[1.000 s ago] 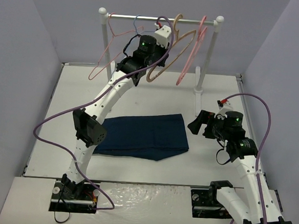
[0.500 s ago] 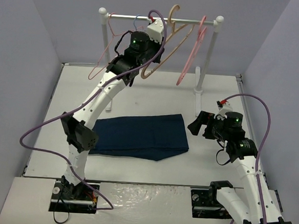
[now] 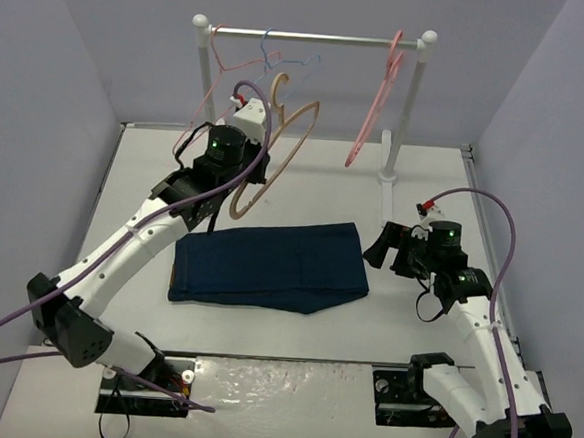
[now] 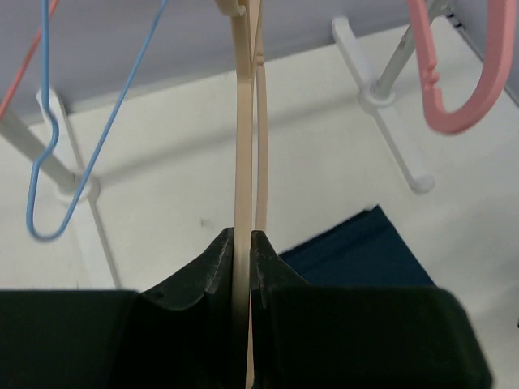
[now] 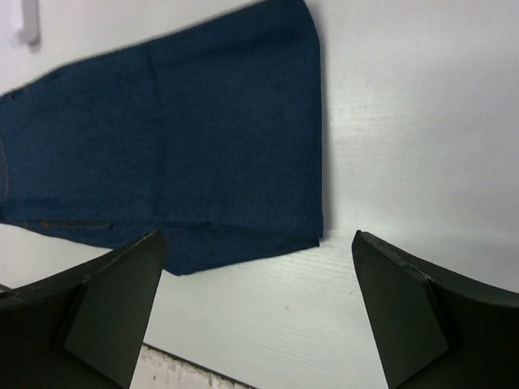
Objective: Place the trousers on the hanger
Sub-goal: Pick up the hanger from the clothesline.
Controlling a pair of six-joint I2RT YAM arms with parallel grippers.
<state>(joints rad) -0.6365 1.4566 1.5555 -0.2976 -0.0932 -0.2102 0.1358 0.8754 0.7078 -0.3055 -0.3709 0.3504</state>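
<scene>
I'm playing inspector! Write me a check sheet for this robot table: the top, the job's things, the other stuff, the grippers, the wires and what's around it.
Surface: white table, no spills seen.
Job's things: dark blue trousers lie folded flat on the table; tan hanger is off the rail, held up in the air.
Clutter: pink hangers and a light-blue hanger hang on the white rack.
Grippers: left gripper shut on the tan hanger; right gripper open and empty, above the trousers' right edge.
Cables: purple cables loop off both arms.
Surroundings: plain pale walls on three sides.
</scene>
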